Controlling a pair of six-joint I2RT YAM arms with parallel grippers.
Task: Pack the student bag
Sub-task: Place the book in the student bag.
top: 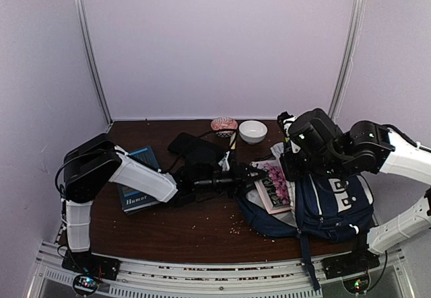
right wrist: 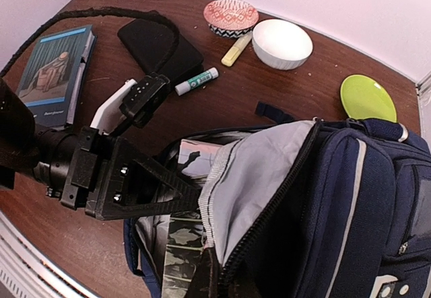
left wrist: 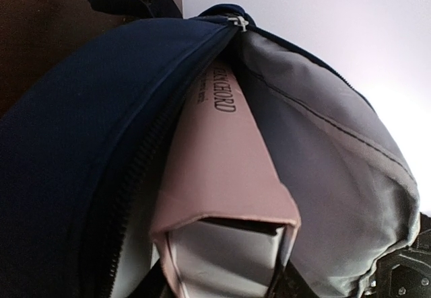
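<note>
Lying at the right of the counter (top: 195, 227) with its front pocket facing up, the student bag (top: 333, 207) has its main mouth unzipped and turned toward the left arm.

The right gripper (top: 291, 163) has its jaws closed. It appears to pinch the grey-lined zip edge and hold the mouth lifted.

The left gripper (top: 252, 175) reaches to the opening with the near end of a pink-spined book (left wrist: 222, 177) between its jaws. Whether they press on the covers or stand just clear cannot be told. The book is partly inside, between the navy outer wall and the grey lining.

Assessment: the bag is soft, limp fabric and will likely sag and close wherever it is unsupported. The zip edge offers the surest pinch, while the broad panels give little to grip. The book looks stiff enough for an end-on push, though a corner may catch the lining.
</note>
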